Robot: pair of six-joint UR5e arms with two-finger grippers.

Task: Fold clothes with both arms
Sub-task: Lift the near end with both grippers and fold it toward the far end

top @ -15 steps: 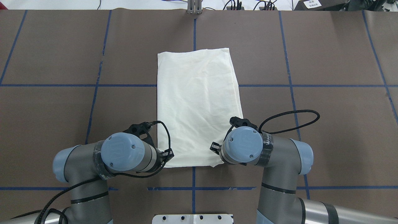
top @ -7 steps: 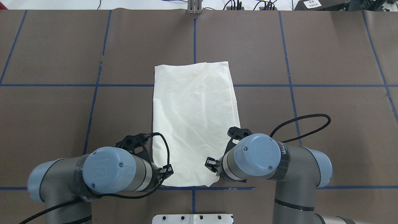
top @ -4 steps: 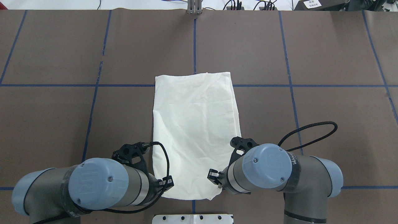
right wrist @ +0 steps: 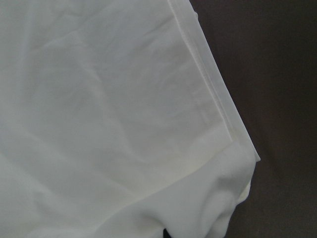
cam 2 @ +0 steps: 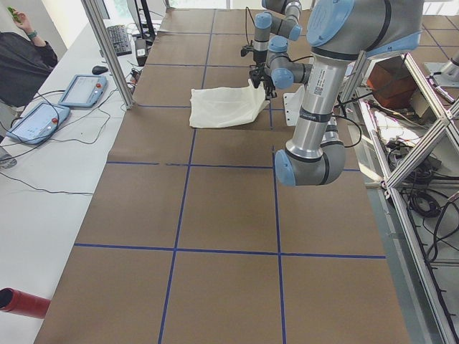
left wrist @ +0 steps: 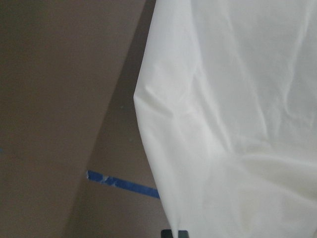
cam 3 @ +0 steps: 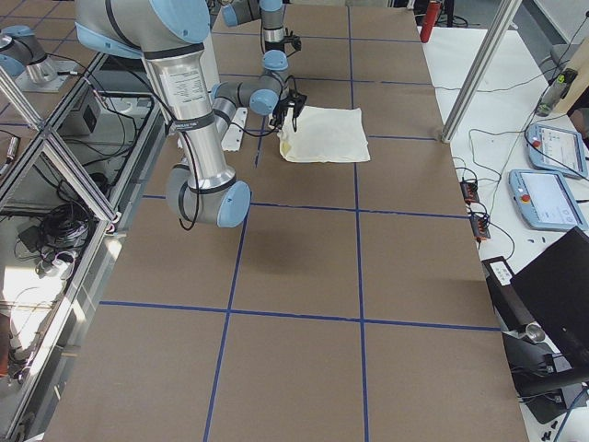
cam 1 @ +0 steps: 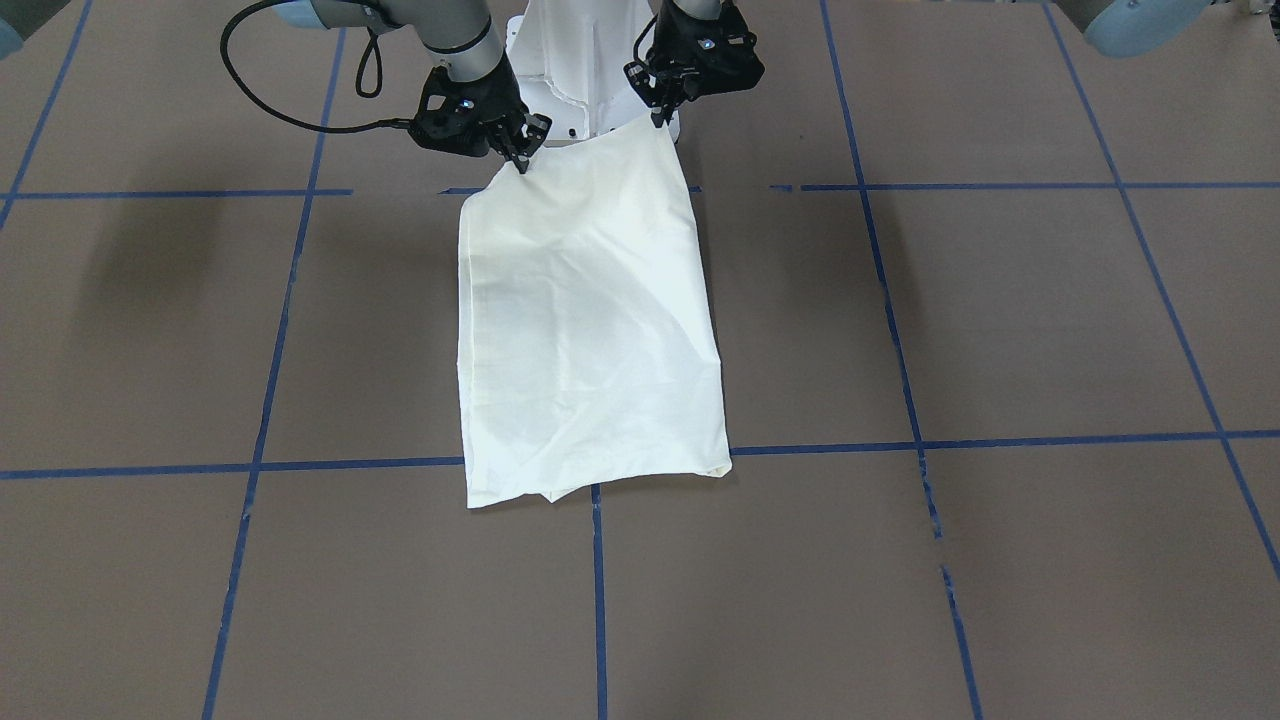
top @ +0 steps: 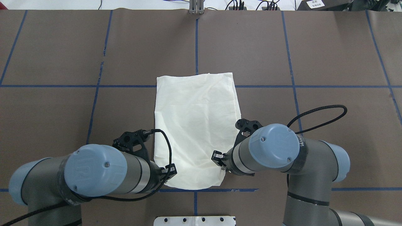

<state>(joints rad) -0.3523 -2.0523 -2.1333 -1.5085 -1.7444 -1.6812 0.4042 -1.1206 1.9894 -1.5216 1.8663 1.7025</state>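
The clothes are one cream shirt folded into a long plain rectangle, with no print showing. Its far edge rests on the brown table. Its near edge is raised at both corners. In the front-facing view my left gripper is shut on one near corner and my right gripper is shut on the other. From overhead, the wrists of both arms hide the fingers. The left wrist view shows the shirt hanging as cloth with a blue tape line below. The right wrist view is filled by the shirt and its hem.
The white pedestal base sits just behind the shirt's near edge. Blue tape lines grid the table. A person and control tablets are on a side bench, beyond an upright metal post.
Both arms first dragged the shirt toward the robot. Since 0.6 s ago they have carried its near edge up and forward, while the far edge stayed in place.
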